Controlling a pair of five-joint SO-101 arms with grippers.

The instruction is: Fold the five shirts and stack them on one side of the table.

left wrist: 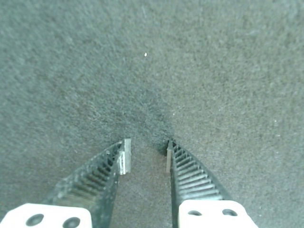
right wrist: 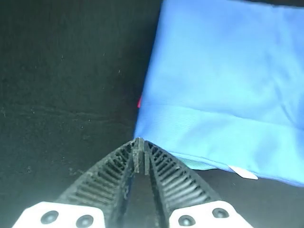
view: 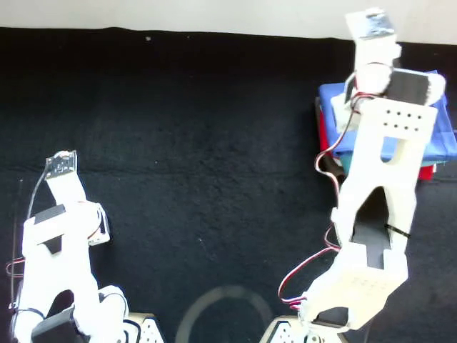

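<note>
Table (view: 207,143) w/ black felt-like cover. Stack of folded shirts (view: 446,136) lies at far right: blue on top, teal + red edges showing below. Faint ring mark (view: 225,289) on cover, near-centre edge.

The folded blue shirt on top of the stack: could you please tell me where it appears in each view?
High view: folded blue shirt at the right edge, partly behind the right arm.
Left wrist view: black table cloth under the open left gripper.
Right wrist view: the shirt lies just ahead of the shut right gripper.
Shared landmark: red fabric edge under it.
</note>
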